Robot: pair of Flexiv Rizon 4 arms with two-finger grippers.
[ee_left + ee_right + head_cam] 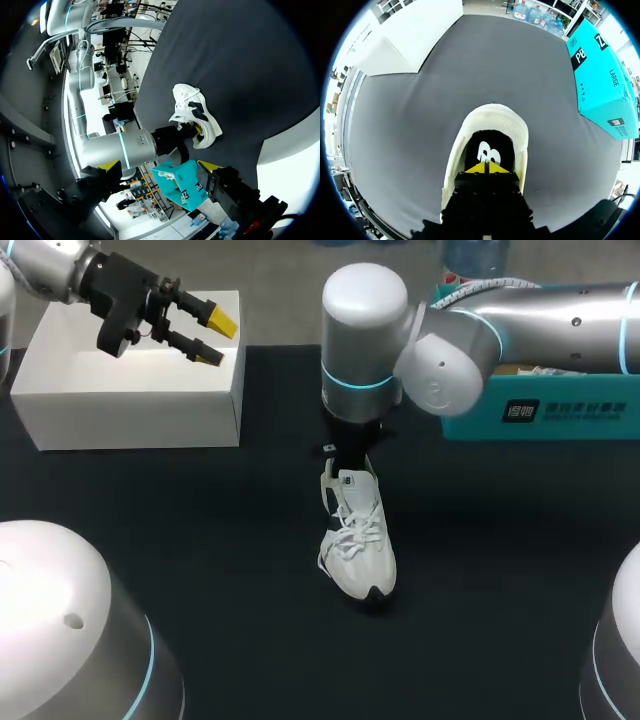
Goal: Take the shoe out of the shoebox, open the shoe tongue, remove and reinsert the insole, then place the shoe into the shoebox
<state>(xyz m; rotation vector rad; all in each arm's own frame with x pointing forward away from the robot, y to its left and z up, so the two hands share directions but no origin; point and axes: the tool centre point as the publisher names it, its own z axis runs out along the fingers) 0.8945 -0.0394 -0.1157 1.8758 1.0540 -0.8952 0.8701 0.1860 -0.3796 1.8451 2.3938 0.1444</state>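
**Dark table, shoe out of its box, right gripper in the shoe's opening**

Table [200, 570]: dark matte cover, reaching to the far edge. Teal shoebox [560, 410] at back right, its top mostly covered by the right arm [520, 310]. White box [130, 390] at back left. White shoe [360, 540] stands upright near the middle of the table, well apart from both boxes, toe toward the robot's side.

Head view: left gripper [212, 335] hangs above the white box, fingers spread, nothing between them. The right arm's large joint blocks the shoe's heel end. Only a black part of the wrist shows, going down to it.

Right wrist view fills that gap. Right gripper [486, 168] sits in the shoe's opening, yellow tips pressed together just above the dark insole [487, 147], which bears a white mark. Whether the tips pinch anything cannot be made out. The gripper's black body covers the rest of the shoe.

Left wrist view: shoe seen side-on, with dark patches on its side and the right arm at its heel. The teal shoebox lies beyond, between the left gripper's wide-set tips.
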